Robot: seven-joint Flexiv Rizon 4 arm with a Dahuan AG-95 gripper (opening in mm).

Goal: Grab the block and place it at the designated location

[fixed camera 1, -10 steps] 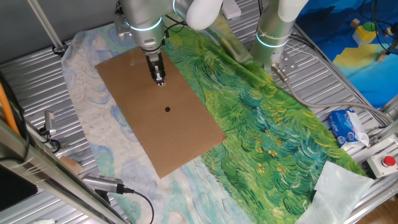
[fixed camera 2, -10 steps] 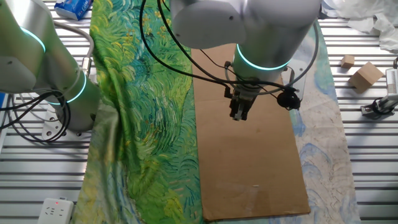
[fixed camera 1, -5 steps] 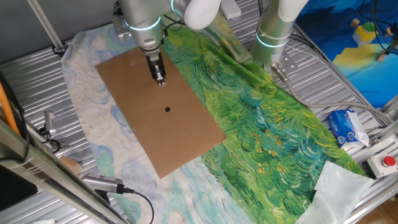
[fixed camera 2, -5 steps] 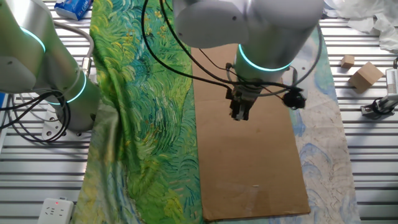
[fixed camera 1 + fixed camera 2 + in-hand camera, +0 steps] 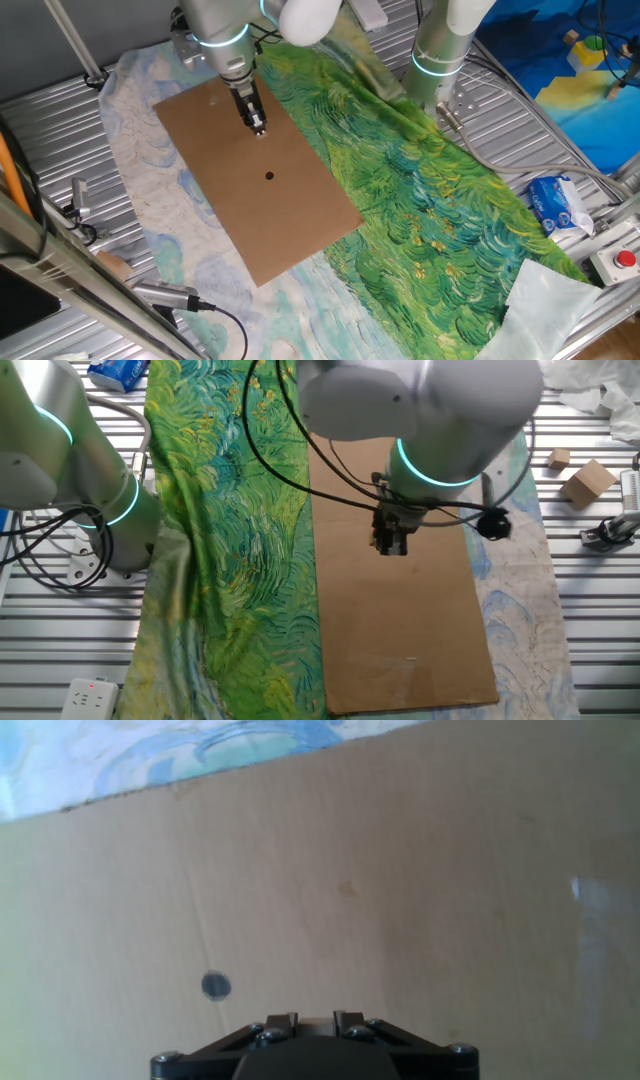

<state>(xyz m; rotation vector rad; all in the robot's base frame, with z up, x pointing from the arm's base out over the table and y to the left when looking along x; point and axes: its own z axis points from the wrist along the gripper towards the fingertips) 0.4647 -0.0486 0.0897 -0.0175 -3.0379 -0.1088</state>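
Observation:
My gripper [image 5: 257,126] hangs over the far part of the brown cardboard sheet [image 5: 230,210], fingers pointing down and close together. In the hand view a small tan piece, the block [image 5: 315,1017], shows pinched between the two fingertips of the gripper [image 5: 315,1020]. The designated location, a small black dot [image 5: 269,176], lies on the cardboard a short way in front of the gripper; in the hand view the dot [image 5: 215,985] sits left of the fingers. In the other fixed view the gripper [image 5: 392,547] is above the cardboard [image 5: 400,640], and the dot is hidden.
A green painted cloth [image 5: 420,200] lies beside the cardboard. A second arm's base [image 5: 440,50] stands on it. Two loose wooden blocks [image 5: 585,480] lie off the sheet near a metal clamp [image 5: 610,532]. A tissue pack [image 5: 555,205] and a red button [image 5: 625,260] are at the table's edge.
The gripper has turned a little in place over the cardboard, still shut and at about the same height. The dot and the cardboard have not moved.

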